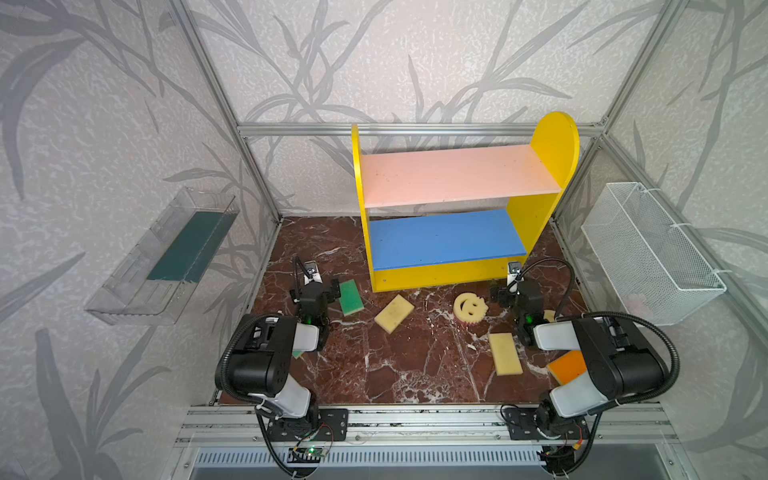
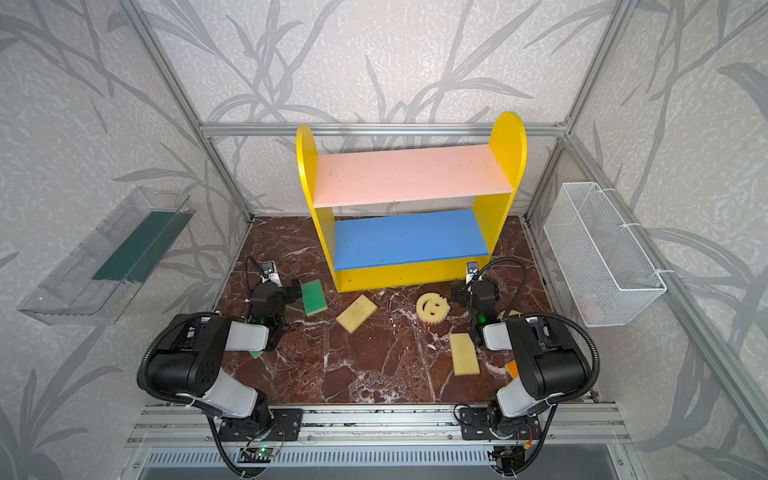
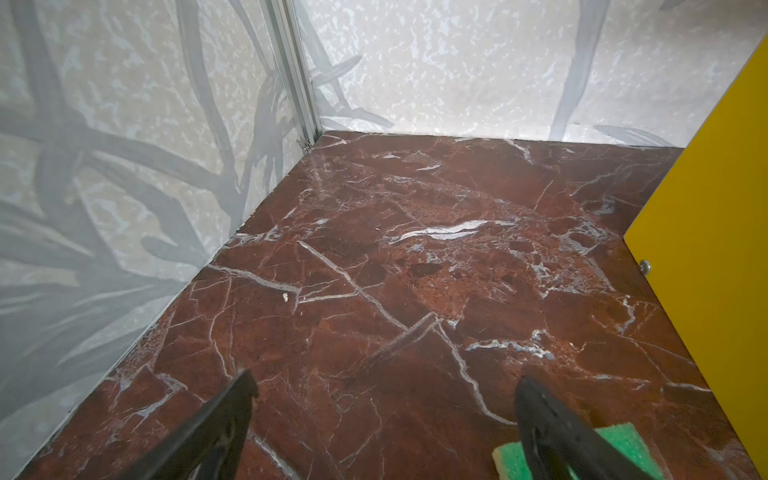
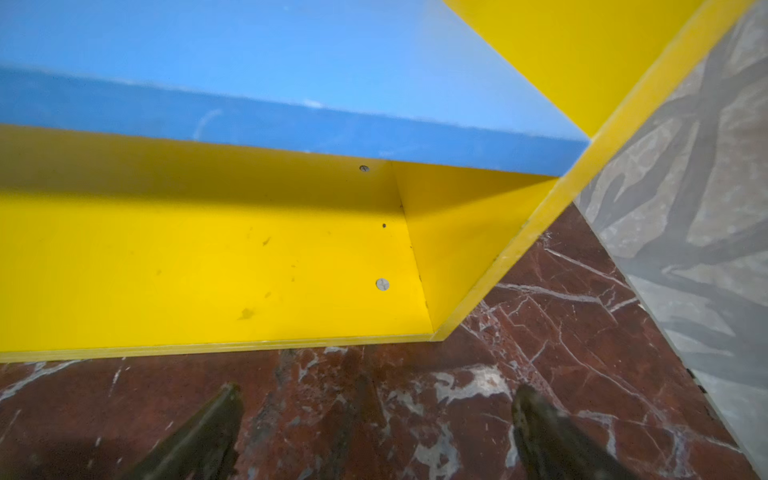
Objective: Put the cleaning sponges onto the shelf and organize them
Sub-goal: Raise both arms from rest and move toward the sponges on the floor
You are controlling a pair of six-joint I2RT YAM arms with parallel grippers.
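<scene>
On the bench (image 1: 415,374) five cleaning sponges are plain to see: two pale yellow rectangles (image 1: 394,313) (image 1: 505,354), one green-faced rectangle (image 1: 351,297), one orange-faced rectangle (image 1: 567,368) and one round yellow smiley face (image 1: 470,306). Two more foam pieces, a green piece (image 1: 297,354) and a pale yellow piece (image 1: 549,315), peek from behind the two robot arms (image 1: 257,353) (image 1: 615,353). There is one shelf (image 1: 528,224) with two boards (image 1: 453,176) (image 1: 444,239), one clear tray (image 1: 124,299) and one white wire basket (image 1: 648,257).
</scene>
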